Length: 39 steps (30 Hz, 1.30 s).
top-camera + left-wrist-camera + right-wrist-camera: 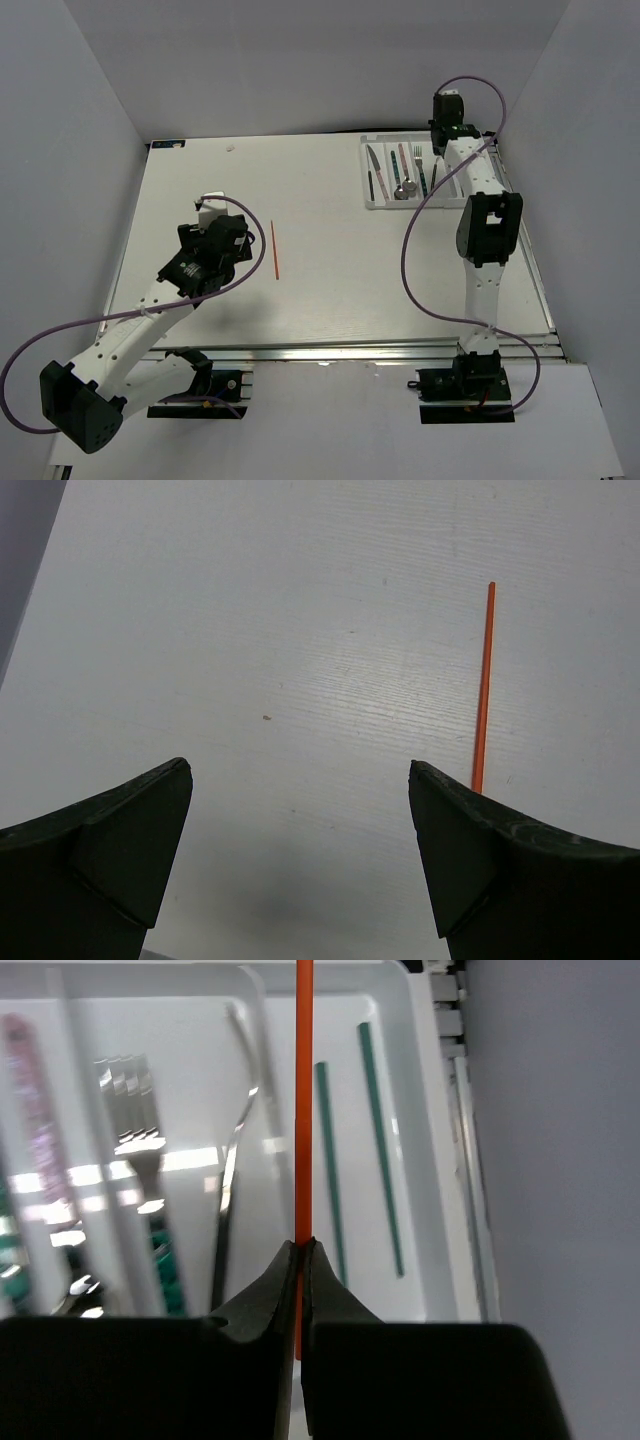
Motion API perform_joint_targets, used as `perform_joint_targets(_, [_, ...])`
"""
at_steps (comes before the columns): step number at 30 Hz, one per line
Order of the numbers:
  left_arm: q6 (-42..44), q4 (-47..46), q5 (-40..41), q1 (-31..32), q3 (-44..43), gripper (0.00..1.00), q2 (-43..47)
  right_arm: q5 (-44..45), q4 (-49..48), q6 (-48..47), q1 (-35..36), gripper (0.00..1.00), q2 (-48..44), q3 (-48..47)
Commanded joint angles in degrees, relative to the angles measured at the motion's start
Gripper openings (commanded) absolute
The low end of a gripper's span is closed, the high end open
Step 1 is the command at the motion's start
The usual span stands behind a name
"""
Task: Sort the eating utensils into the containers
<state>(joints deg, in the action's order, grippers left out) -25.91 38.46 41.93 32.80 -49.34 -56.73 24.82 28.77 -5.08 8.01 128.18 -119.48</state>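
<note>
My right gripper (301, 1245) is shut on a red chopstick (303, 1110), which points straight out over the white tray (420, 1110). Two teal chopsticks (328, 1160) lie in the compartment on the right of the right wrist view. A fork (135, 1140), a dark-handled utensil (232, 1160) and a pink handle (30, 1110) fill the compartments to their left. From above, the right gripper (447, 138) hangs at the tray's (365, 175) far right end. My left gripper (300, 770) stands open above bare table. A second red chopstick (484, 690) lies just beside its right finger.
The loose red chopstick (274, 249) lies on the table left of centre, beside the left gripper (233, 235). The tray sits at the back right, with grey walls close behind and beside it. The right arm's purple cable (415, 240) loops over the table.
</note>
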Motion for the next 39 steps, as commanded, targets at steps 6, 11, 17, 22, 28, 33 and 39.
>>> perform_joint_targets(6, [0.77,-0.84,-1.15,-0.10,-0.49,0.98,-0.75,5.24,-8.82,-13.72,-5.28,0.00,8.66,-3.23])
perform_joint_targets(11, [0.95,-1.19,-2.03,-0.10,-0.23,0.98,-1.01,0.68,-5.93,-10.74,-7.21,0.00,11.12,-4.98])
perform_joint_targets(17, [0.25,-0.75,-2.38,-0.10,-1.28,0.98,-3.47,-2.32,-4.70,-8.55,-7.31,0.38,8.33,-3.57])
perform_joint_targets(22, [-5.63,-1.71,-8.26,-0.10,-5.94,0.98,-8.83,-2.40,-2.59,-5.83,-7.22,0.52,2.10,-4.36])
perform_joint_targets(28, [-7.93,-7.35,-12.31,-0.10,-13.48,0.98,-22.78,-22.97,2.43,14.37,-6.78,0.84,-13.27,5.01])
perform_joint_targets(33, [-5.91,-3.58,-13.63,-2.47,-29.30,0.96,-44.14,-48.46,-24.77,28.18,-3.20,0.89,-41.31,49.94])
perform_joint_targets(39, [-6.60,-2.24,-22.94,-5.46,-33.02,0.80,-51.46,-39.94,-24.20,26.09,9.73,0.89,-56.01,67.42])
